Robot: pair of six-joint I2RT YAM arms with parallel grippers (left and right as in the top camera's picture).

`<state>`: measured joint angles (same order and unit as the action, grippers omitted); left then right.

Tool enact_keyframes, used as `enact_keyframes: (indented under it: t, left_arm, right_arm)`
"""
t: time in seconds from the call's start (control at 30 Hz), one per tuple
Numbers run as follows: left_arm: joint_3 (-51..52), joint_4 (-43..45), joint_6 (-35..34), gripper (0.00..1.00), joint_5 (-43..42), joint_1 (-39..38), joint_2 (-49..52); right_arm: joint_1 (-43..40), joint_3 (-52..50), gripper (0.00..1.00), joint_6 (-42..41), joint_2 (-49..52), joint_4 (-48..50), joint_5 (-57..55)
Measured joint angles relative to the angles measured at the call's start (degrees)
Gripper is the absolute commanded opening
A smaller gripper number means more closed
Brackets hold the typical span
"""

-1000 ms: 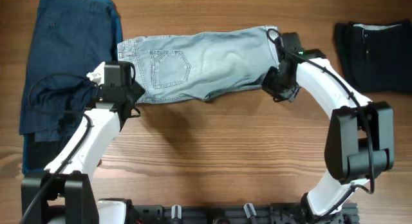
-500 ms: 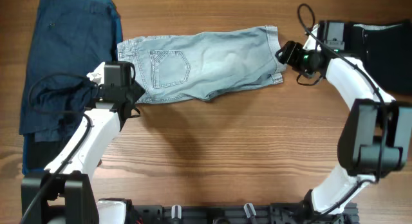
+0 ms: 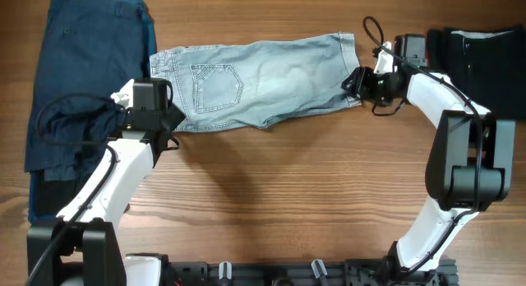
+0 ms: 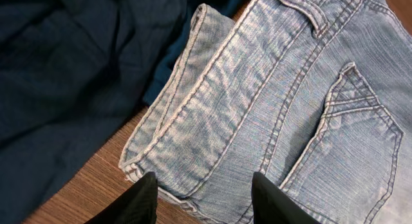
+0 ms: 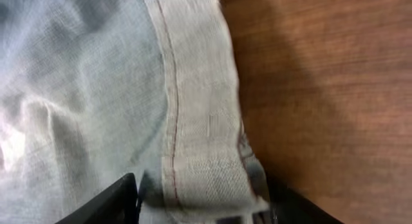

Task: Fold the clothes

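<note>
The pale light-blue denim shorts (image 3: 263, 80) lie flat across the far middle of the table, waistband to the left and cuffed hem to the right. My left gripper (image 3: 170, 123) is open at the near-left waistband corner. In the left wrist view (image 4: 206, 205) its fingers straddle the waistband edge (image 4: 193, 121), with the back pocket (image 4: 360, 140) to the right. My right gripper (image 3: 355, 81) is open at the cuffed hem. In the right wrist view (image 5: 203, 211) the cuff (image 5: 193, 108) lies between its spread fingers. Neither gripper has closed on the cloth.
A pile of dark navy garments (image 3: 82, 80) lies at the left, touching the waistband; it also shows in the left wrist view (image 4: 71, 69). A folded dark garment (image 3: 485, 60) lies at the far right. Bare wooden table (image 3: 296, 187) lies in front of the shorts.
My right gripper left the near corner of the cuff, swung away to the right, and is now back near that corner. The left arm and the shorts stayed put.
</note>
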<state>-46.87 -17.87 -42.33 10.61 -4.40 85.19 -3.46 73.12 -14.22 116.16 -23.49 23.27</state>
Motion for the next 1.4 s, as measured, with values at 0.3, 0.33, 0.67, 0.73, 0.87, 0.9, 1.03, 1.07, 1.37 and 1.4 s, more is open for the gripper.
enact_keyframes:
  t: [0.3,0.33,0.67,0.73,0.87,0.9,1.03,1.07,1.37,1.4]
  left_arm:
    - [0.0,0.0,0.0,0.47,-0.2,0.0,0.0]
    - [0.0,0.0,0.0,0.46,-0.2,0.0,0.0]
    - [0.0,-1.1,0.0,0.47,-0.2,0.0,0.0]
    - [0.0,-1.0,0.0,0.46,-0.2,0.0,0.0]
    - [0.0,-1.0,0.0,0.47,-0.2,0.0,0.0]
    - [0.0,-1.0,0.0,0.46,-0.2,0.0,0.0]
    - [0.0,-1.0,0.0,0.46,-0.2,0.0,0.0]
    - [0.0,-1.0,0.0,0.46,-0.2,0.0,0.0]
    - [0.0,-1.0,0.0,0.46,-0.9,0.0,0.0]
    - [0.0,-1.0,0.0,0.46,-0.9,0.0,0.0]
  right_arm:
    - [0.8,-1.3,0.42,0.2,0.0,0.4,-1.4]
    - [1.1,-1.4,0.37,0.2,0.0,0.5,-1.4]
    - [-0.3,-1.8,0.04,-3.1,0.9,0.3,1.6]
    - [-2.2,-1.8,0.04,-3.1,0.9,-0.9,3.7]
    - [-9.8,-1.8,0.04,-3.0,0.2,-4.2,5.9]
    - [-11.1,-1.8,0.04,-2.9,-0.3,-4.8,5.9]
    - [-17.2,-1.8,0.04,-2.8,-4.8,-6.5,5.9]
    - [-18.1,-1.8,0.04,-2.5,-6.1,-6.6,6.1]
    - [-8.4,-1.8,0.04,5.0,-16.3,-7.2,11.5]
    - [-5.5,-1.8,0.04,5.4,-16.5,-7.2,11.6]
